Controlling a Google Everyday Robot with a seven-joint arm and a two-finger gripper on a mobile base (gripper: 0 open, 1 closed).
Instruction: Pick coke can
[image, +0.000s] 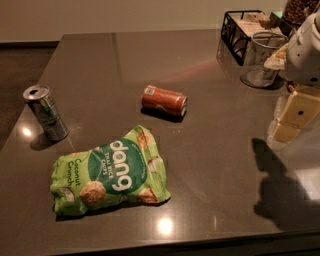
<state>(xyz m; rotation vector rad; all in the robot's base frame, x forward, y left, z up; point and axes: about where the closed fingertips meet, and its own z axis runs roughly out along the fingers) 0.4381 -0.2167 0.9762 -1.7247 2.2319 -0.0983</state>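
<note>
The coke can lies on its side near the middle of the dark countertop. It is red-orange with silver ends and a small white patch near its left end. My gripper hangs above the right side of the counter, well to the right of the can and a little nearer the front. It is not touching the can, and a wide stretch of counter lies between them. The gripper casts a shadow on the counter at the front right.
A slim silver-and-green can stands upright at the left. A green rice-chips bag lies in front of the coke can. A black wire basket and a clear glass container stand at the back right.
</note>
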